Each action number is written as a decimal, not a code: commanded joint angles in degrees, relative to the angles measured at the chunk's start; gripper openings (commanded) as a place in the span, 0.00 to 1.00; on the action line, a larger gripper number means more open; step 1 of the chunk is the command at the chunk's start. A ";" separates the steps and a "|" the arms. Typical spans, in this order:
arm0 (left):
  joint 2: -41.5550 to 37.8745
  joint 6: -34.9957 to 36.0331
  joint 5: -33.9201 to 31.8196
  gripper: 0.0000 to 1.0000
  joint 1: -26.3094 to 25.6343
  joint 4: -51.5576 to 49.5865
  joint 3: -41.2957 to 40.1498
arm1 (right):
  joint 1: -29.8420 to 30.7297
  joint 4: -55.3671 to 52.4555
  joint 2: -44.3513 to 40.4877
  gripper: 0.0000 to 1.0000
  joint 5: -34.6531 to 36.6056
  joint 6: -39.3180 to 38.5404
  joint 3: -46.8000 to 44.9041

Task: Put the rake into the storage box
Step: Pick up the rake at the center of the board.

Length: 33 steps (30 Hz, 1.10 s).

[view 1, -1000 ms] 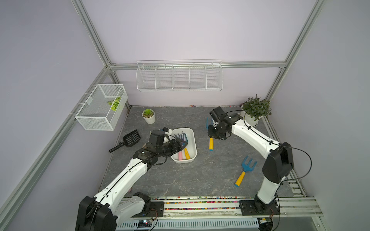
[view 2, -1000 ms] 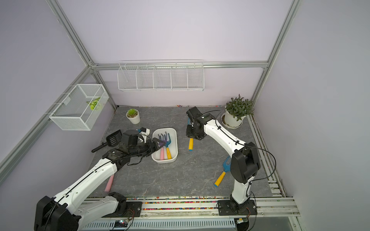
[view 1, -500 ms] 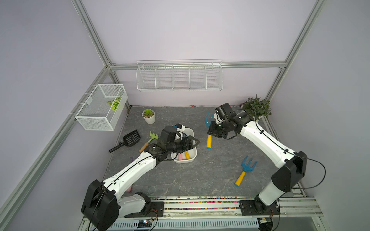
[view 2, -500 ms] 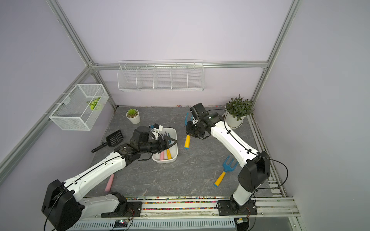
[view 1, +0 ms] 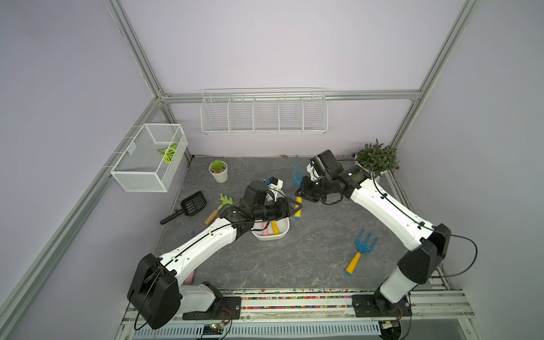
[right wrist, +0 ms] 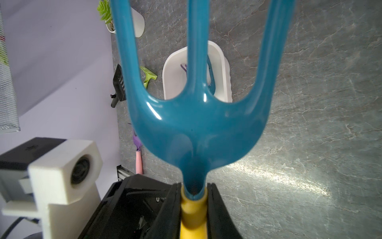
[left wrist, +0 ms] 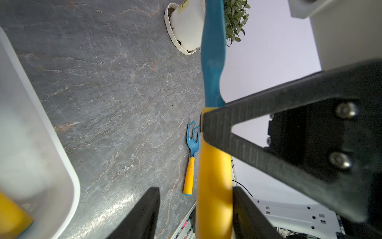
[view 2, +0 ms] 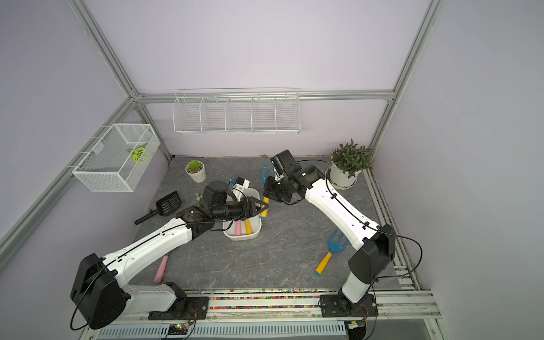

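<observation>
"Two of them on one rake [right wrist: 196,128]?"
"Nearly. It hangs in the air just beside the box [view 1: 270,238], tines up; the right gripper [right wrist: 193,190] is clamped on its neck. The left gripper [left wrist: 195,192] straddles the yellow handle, jaws half open, not gripping."

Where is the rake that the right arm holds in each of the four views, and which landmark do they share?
In a top view: held rake at centre, next to the storage box.
In a top view: again at centre, next to the box.
Left wrist: close up, yellow handle foremost; box at an edge.
Right wrist: blue tines fill the middle; box behind them.
Shared landmark: the storage box.
</observation>
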 commanded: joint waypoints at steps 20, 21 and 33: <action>-0.08 -0.38 0.37 0.00 -0.20 0.86 -1.30 | 1.62 -1.81 1.71 0.35 1.68 -2.47 4.15; -0.27 -0.23 0.02 0.00 -0.12 0.62 -1.30 | 1.59 -2.10 1.23 0.41 2.36 -2.85 4.21; -2.11 0.22 -1.54 0.00 2.56 -3.05 -3.51 | -0.96 0.25 -10.62 0.60 10.26 -5.68 -2.54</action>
